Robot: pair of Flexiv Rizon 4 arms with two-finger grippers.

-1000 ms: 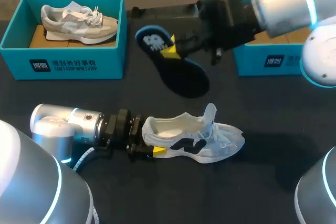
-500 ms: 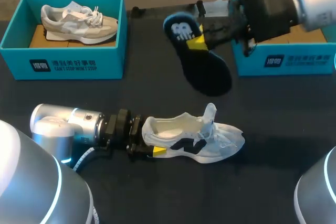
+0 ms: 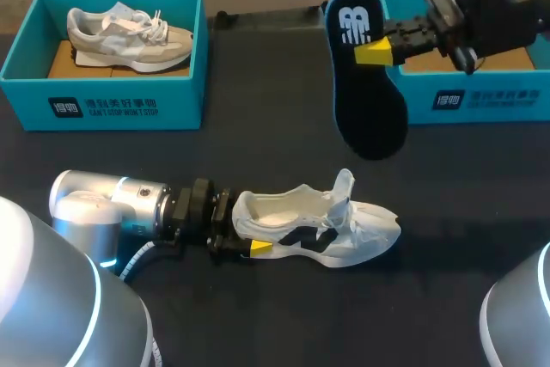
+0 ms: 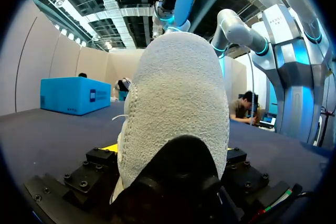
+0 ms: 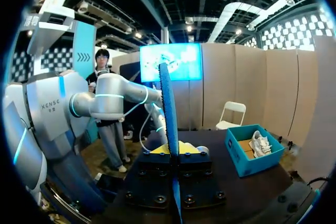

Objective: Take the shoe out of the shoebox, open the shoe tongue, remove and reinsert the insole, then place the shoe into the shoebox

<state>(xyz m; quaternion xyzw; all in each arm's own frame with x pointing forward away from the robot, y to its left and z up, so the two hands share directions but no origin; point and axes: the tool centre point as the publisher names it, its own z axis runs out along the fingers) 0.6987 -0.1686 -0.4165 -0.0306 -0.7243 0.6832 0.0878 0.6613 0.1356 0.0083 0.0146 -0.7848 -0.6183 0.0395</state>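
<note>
- Count on the table: two shoes, two shoeboxes, one insole, two grippers.
- The left gripper (image 3: 245,231) is clamped on the heel of the white shoe (image 3: 322,228). One yellow-tipped finger presses the near side of the heel, and the other is on the far side, hidden in the head view.
- In the left wrist view the heel fills the space between the fingers, with a finger block tight against each side.
- The white shoe rests on the table (image 3: 258,152) with its toe pointing straight away from the left gripper. Its opening faces up and the tongue is lifted.
- The right gripper (image 3: 378,51) is closed on the insole (image 3: 369,100), pinching it near the heel end, just below the white logo.
- The insole hangs in the air, clear of the table. Its toe end points down from the fingers toward the white shoe, well apart from it.
- In the right wrist view the insole stands edge-on between the two yellow tips.
- The right shoebox (image 3: 481,100) sits directly behind and beneath the right gripper.
- The left shoebox (image 3: 103,109) is well away from both grippers and holds the beige shoe (image 3: 129,36).
</note>
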